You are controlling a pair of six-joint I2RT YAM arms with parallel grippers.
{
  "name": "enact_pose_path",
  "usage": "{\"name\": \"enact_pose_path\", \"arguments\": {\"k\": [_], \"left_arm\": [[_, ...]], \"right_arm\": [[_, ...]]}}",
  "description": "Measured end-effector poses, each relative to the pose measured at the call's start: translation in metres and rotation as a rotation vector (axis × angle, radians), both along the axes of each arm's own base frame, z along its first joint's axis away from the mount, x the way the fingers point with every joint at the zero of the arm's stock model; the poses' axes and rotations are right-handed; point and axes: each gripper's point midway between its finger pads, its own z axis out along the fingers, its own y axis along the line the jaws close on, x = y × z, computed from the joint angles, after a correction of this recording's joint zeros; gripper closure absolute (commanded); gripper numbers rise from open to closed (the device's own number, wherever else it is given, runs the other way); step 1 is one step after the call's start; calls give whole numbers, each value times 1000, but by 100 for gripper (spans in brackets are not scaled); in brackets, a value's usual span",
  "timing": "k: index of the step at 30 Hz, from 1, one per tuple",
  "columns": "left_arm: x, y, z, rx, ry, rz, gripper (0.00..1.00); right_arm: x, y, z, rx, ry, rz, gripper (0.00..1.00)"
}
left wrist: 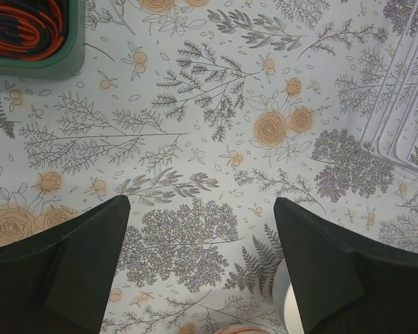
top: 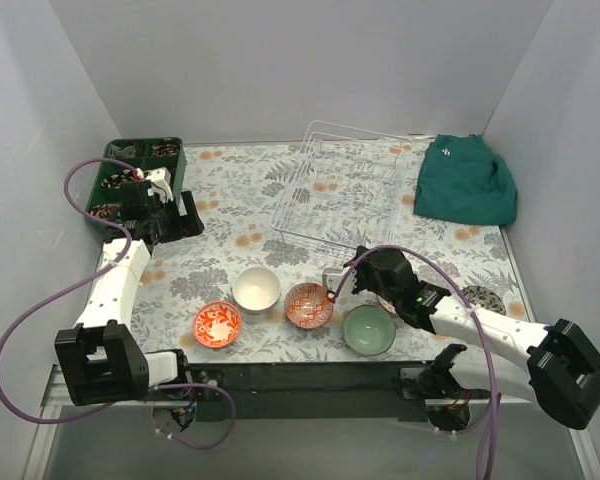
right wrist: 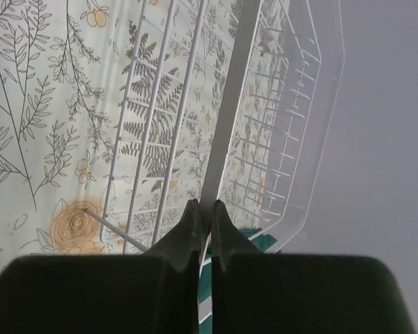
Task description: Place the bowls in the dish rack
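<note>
The wire dish rack (top: 345,185) stands empty at the back middle. My right gripper (top: 363,268) is at its near corner. In the right wrist view the gripper (right wrist: 204,205) is shut on a grey rim bar of the rack (right wrist: 231,132). On the mat in front stand the orange-red bowl (top: 217,324), white bowl (top: 256,289), red-white bowl (top: 308,305) and mint green bowl (top: 369,330). The black-white bowl (top: 485,299) shows partly behind my right arm. The brown bowl is hidden. My left gripper (top: 183,224) is open and empty over bare mat (left wrist: 202,229).
A green compartmented tray (top: 140,180) with small items stands at the back left; its corner shows in the left wrist view (left wrist: 35,66). A dark green cloth (top: 465,180) lies at the back right. Grey walls enclose the table on three sides.
</note>
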Motion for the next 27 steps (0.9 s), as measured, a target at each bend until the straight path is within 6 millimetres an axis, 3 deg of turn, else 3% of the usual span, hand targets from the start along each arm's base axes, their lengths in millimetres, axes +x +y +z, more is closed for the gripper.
{"name": "enact_pose_path", "arguments": {"k": [12,22,27], "left_arm": [[0,0,-5,-4,14,3,15],[-8,-1,-14,-5,32,2,15],[-9,-1,-13,-4,27,0,15]], "right_arm": [[3,3,5,-20,-43,30,99],[-15,5,2,-73,-56,180,99],[-2,8,3,-96,-40,204,99]]}}
